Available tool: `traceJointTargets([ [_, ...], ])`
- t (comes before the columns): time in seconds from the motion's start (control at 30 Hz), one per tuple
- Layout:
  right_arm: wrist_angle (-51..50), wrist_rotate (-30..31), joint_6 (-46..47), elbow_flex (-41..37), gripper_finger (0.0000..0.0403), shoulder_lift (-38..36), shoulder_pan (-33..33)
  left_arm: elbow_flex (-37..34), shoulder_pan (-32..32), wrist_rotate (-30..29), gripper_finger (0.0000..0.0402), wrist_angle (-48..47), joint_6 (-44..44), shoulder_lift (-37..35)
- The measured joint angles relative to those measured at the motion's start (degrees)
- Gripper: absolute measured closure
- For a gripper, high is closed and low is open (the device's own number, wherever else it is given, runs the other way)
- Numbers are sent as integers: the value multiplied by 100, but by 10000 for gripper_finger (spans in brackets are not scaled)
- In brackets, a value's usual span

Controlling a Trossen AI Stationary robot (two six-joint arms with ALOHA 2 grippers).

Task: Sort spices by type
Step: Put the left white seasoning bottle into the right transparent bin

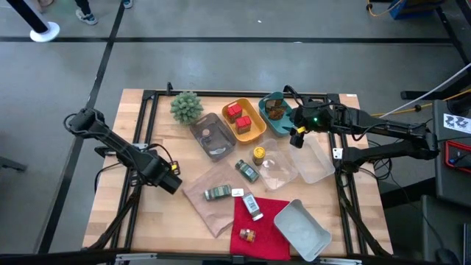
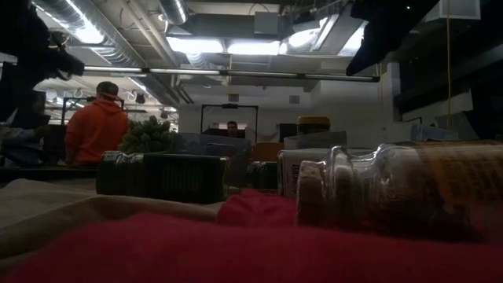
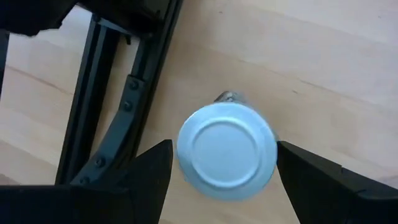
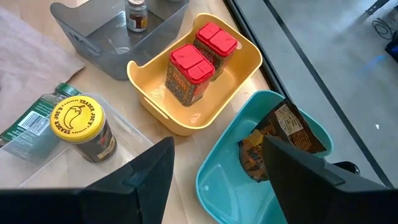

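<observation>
Left gripper (image 1: pixel 171 182): over left table edge, jaws apart, white-capped jar (image 3: pixel 227 150) between them, contact not discernible
Grey tray (image 1: pixel 208 135): one brown jar (image 4: pixel 137 15) inside
Yellow tray (image 1: pixel 246 121): two red tins (image 1: pixel 237 116)
Yellow-capped jar (image 1: pixel 259 154): upright, mid-table
Right gripper (image 1: pixel 296 137): above teal tray (image 1: pixel 282 125), jaws apart, empty

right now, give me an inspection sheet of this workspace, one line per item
surface: wooden table, red cloth and brown paper on it
job's things: two red tins in the yellow tray; yellow-capped jar upright; green jars lying loose
clutter: spiky plant, grey tray
grippers: left gripper open around a white-capped jar; right gripper open over the teal tray
cables: on the floor by the right arm
surroundings: person in orange beyond the table
</observation>
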Motion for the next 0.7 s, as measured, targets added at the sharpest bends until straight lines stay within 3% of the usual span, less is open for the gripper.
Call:
traceJointTargets([
  [0.37, 2, 2, -2, 0, 162, 0, -2, -483, 0, -104, 138, 578, 131, -2],
  [0.7, 2, 1, -2, 0, 162, 0, -2, -470, -2, -117, 192, 675, 716, -15],
])
